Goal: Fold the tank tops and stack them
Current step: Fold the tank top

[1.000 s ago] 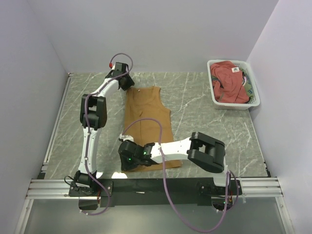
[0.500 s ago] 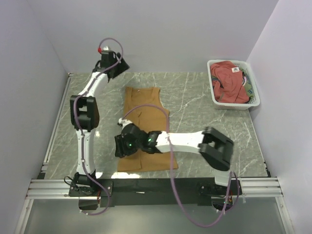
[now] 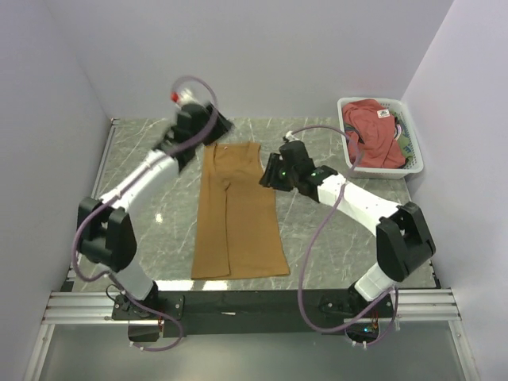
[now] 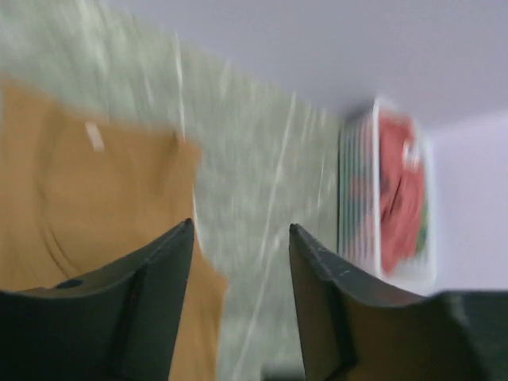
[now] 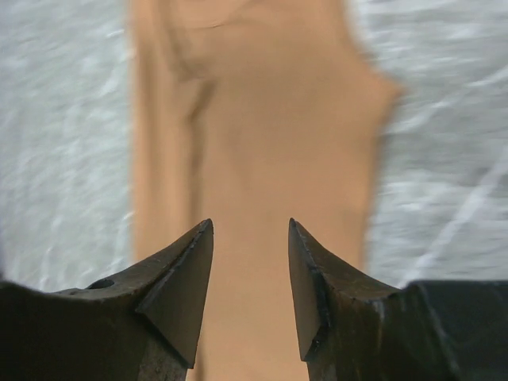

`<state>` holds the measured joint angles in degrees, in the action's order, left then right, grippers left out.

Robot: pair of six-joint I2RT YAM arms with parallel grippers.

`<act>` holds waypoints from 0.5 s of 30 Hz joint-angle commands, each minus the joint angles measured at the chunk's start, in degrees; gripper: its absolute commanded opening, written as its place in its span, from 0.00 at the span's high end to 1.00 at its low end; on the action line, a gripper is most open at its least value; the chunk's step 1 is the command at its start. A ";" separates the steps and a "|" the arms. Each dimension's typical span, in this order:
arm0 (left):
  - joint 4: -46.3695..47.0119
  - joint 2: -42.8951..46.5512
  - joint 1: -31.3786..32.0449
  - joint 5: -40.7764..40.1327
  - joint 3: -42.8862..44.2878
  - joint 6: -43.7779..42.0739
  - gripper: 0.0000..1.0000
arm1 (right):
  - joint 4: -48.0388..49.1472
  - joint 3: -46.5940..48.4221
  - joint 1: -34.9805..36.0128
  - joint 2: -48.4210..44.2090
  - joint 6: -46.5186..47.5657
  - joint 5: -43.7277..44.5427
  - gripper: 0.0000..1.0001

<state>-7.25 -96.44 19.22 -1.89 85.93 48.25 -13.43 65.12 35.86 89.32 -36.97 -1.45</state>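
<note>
My left gripper (image 4: 240, 230) is spread with nothing between the jaws, and it hangs over the far left corner of the tan top (image 3: 238, 214), upper middle of the overhead frame. My right gripper (image 5: 250, 224) is also spread and empty, just above that top's right edge near the armhole. The tan top lies flat down the middle of the table (image 3: 341, 230), collar far, hem close to the near edge, with a lengthwise crease in its left half. The basket (image 3: 381, 173) sits in the upper right corner and holds the crumpled red top (image 3: 373, 131), with greenish cloth (image 3: 406, 147) at its right side. Bare marble lies on both sides of the tan top.
</note>
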 commanded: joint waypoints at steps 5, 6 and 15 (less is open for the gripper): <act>-0.40 12.75 21.71 -11.63 -22.72 4.39 0.50 | -6.07 6.93 -7.55 9.54 5.59 -4.61 0.51; 0.12 13.73 25.74 -11.82 -24.74 4.48 0.52 | -6.43 7.82 -7.82 11.73 5.94 -4.52 0.51; 3.47 14.36 42.29 -14.19 -36.19 8.88 0.56 | -4.68 11.60 -11.95 21.07 7.70 -6.54 0.50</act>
<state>-7.46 -81.58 58.11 -13.04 50.15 55.11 -18.81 73.45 24.88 108.47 -30.94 -6.79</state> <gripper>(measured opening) 0.447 0.500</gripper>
